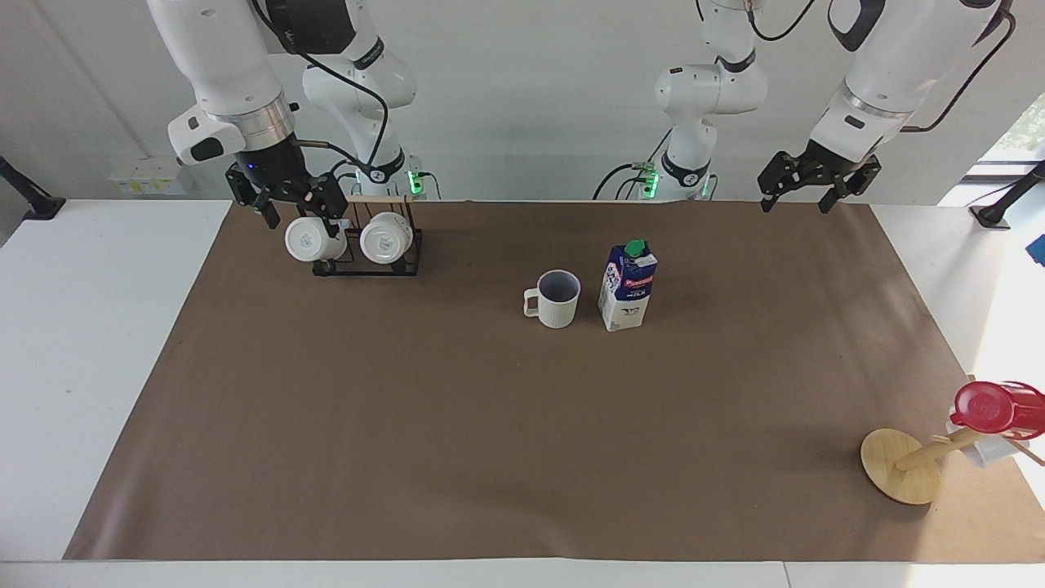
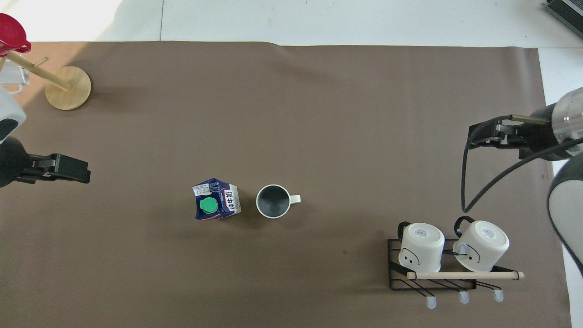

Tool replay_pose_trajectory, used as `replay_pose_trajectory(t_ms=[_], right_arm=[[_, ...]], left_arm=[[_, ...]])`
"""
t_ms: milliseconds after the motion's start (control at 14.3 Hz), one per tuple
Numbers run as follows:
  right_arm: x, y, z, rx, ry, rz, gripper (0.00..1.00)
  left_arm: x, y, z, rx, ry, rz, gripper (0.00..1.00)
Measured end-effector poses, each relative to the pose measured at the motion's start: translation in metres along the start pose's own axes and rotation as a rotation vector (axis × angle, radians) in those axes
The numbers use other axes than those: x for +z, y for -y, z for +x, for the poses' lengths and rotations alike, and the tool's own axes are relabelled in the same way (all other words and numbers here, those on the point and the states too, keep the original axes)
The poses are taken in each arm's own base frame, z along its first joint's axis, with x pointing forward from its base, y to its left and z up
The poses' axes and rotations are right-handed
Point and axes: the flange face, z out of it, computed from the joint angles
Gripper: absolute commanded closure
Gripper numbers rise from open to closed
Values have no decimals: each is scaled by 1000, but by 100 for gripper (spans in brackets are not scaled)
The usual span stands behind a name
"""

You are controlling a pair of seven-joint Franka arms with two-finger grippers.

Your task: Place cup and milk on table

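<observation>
— Where do the cup [image 1: 554, 299] and the milk [image 1: 628, 285] stand?

— Both upright on the brown sheet of the desk [image 1: 457, 441], about midway between the two arms' ends, side by side with a small gap between them. The milk is on the side toward the left arm's end, the cup's handle points toward the right arm's end.

— So the job looks done?

— I'd say so. Neither one is held and nothing touches them. As far as I can judge, nothing is left but for the arms to rest.

— And the pincers?

— The left pincer [image 1: 819, 177] hangs spread and empty over the sheet, at the left arm's end, well apart from the milk. The right pincer [image 1: 287, 198] waits, spread too, near the black wire rack [image 1: 369, 260] with its two white mugs [image 2: 421, 246], holding nothing.

— Anything in the way?

— No. The rack sits near the right arm's end, nearer to the robots than the cup. A wooden stand [image 1: 900, 466] with a red cup [image 1: 988, 407] is far from the robots at the left arm's end.
</observation>
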Motion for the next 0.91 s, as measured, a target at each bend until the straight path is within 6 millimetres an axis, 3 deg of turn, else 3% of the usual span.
replay_pose_trajectory(t_ms=[908], right_arm=[[0, 0, 0, 0, 0, 0, 0]], left_arm=[[-1, 6, 0, 5, -2, 17, 0]])
